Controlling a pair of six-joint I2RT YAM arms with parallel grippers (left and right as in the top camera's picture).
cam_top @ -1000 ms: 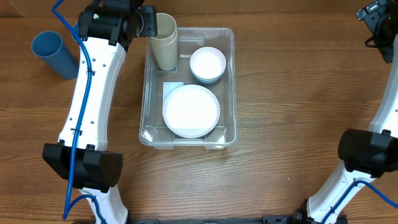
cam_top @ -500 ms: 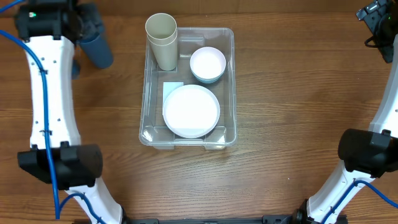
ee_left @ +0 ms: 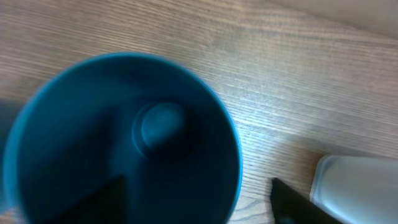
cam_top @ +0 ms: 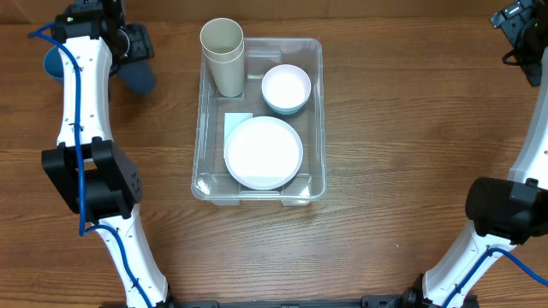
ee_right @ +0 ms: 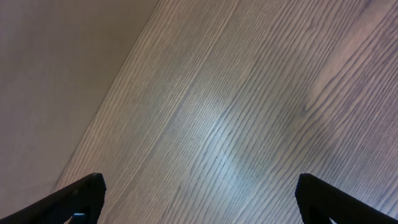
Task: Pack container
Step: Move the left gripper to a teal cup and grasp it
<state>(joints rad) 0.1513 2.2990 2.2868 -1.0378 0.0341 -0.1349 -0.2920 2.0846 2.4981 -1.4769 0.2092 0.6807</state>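
Note:
The clear container [cam_top: 316, 120] sits mid-table and holds two nested beige cups [cam_top: 224, 62] upright in its far left corner, a small white bowl [cam_top: 286, 87] and a large white bowl [cam_top: 263, 152]. A blue cup [cam_top: 51, 62] stands on the table at the far left, mostly hidden under my left arm. My left gripper [cam_top: 128, 53] is open just above it. In the left wrist view I look down into the cup [ee_left: 124, 137], and its right wall lies between my fingers [ee_left: 196, 200]. My right gripper [cam_top: 522, 34] is open and empty at the far right, over bare wood [ee_right: 199, 205].
The white label [cam_top: 238, 121] shows on the container's floor beside the large bowl. A pale blurred object [ee_left: 357, 186] lies at the right edge of the left wrist view. My right arm's base [cam_top: 505, 210] stands at the right.
My left arm has swung left, from the beige cups at the container's corner to above the blue cup. The right arm and the container's contents have not moved.

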